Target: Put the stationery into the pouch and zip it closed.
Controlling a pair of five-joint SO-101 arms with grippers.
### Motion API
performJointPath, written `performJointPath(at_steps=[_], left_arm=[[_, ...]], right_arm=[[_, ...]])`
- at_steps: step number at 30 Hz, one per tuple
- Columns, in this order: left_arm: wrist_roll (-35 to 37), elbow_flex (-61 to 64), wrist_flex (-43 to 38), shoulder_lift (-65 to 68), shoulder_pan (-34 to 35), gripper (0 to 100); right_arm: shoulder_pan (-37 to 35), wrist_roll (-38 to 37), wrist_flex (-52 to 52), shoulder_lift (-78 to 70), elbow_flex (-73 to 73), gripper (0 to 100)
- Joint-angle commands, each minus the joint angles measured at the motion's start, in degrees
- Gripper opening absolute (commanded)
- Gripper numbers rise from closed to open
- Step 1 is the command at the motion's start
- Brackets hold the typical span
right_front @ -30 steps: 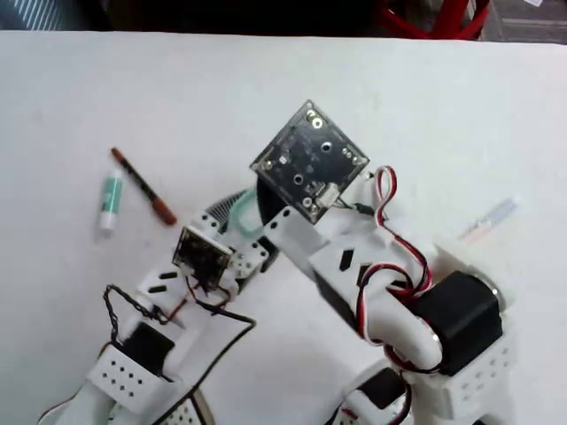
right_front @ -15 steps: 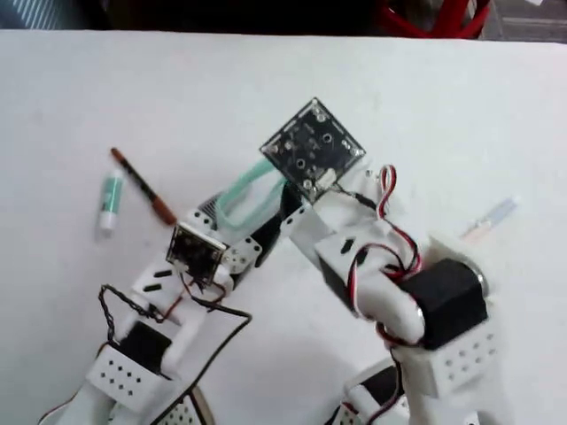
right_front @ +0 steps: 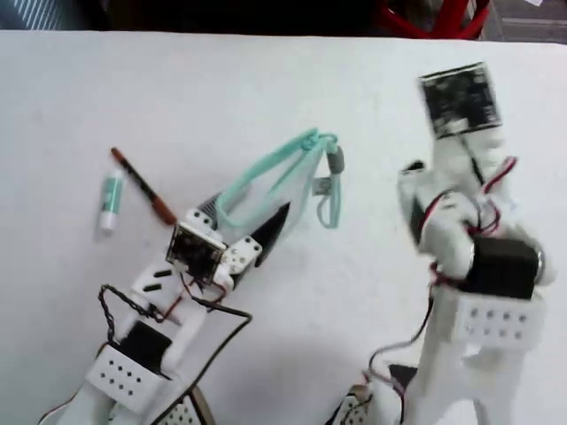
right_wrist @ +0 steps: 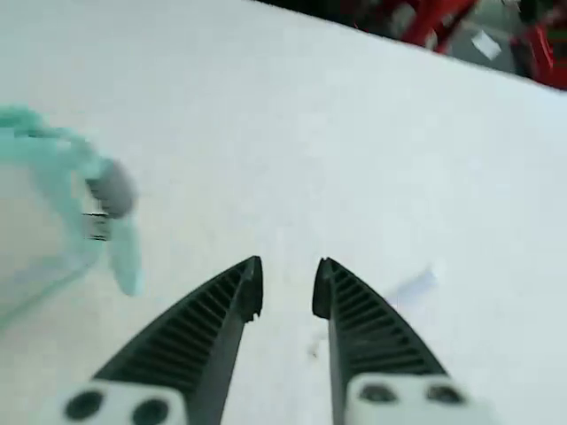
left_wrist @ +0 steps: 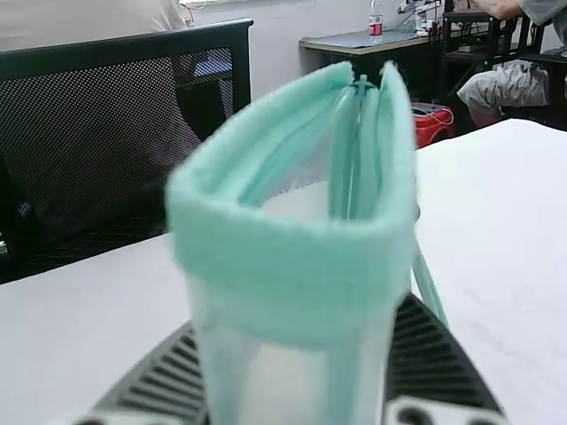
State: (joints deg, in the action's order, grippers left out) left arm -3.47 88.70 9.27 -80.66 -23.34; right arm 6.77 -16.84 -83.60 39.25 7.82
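A mint-green pouch [right_front: 266, 186] stands on edge on the white table, its grey zipper pull [right_front: 335, 160] and strap loop at the far end. My left gripper [right_front: 239, 218] is shut on the pouch's near end; in the left wrist view the pouch [left_wrist: 292, 230] sits between the left gripper's [left_wrist: 292, 332] ribbed fingers. A brown pen [right_front: 142, 188] and a green-and-white stick [right_front: 110, 202] lie together to the left. My right gripper [right_wrist: 286, 292] hangs open and empty over bare table, to the right of the pouch [right_wrist: 40, 221]. A small clear item [right_wrist: 412, 285] lies just beyond it.
The right arm [right_front: 469, 257] stands tall at the right of the table. Red chair legs [right_front: 434, 18] show past the far table edge. In the left wrist view a black mesh chair [left_wrist: 106, 133] stands behind the table.
The right arm has swung from above the pouch away to the right, uncovering the pouch, its zipper pull and strap. The left arm has kept its hold and place.
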Motion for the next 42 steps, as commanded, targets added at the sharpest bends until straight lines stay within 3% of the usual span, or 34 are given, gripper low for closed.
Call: performJointPath(at_steps=[1,4,8,13,33,40,42], left_arm=[[0.5,-0.7,-1.1,-0.8,0.6,22],[0.5,-0.7,-1.1,-0.8,0.6,22],[0.5,-0.6,-1.1,-0.8,0.5,22],[0.5,-0.6,-1.0,-0.8,0.3,22],[0.5,-0.5,-1.0,-0.8,0.3,22],[0.5,-0.5,-1.0,-0.8,0.3,22],[0.4,-0.6,-1.0,-0.8,0.2,22]], right_arm=[[14.8,6.6,7.3,-6.4,4.0,10.6],[20.4,11.6,11.3,-15.8,5.1,13.2],[22.2,20.3,11.4,-28.4,2.7,21.5],[23.3,27.3,11.8,-42.0,-2.0,22.7],[21.8,30.0,15.0,-75.8,-29.7,22.5],[20.4,29.5,11.1,-83.9,-38.5,3.3],[20.4,29.5,9.5,-85.0,-40.6,1.9]])
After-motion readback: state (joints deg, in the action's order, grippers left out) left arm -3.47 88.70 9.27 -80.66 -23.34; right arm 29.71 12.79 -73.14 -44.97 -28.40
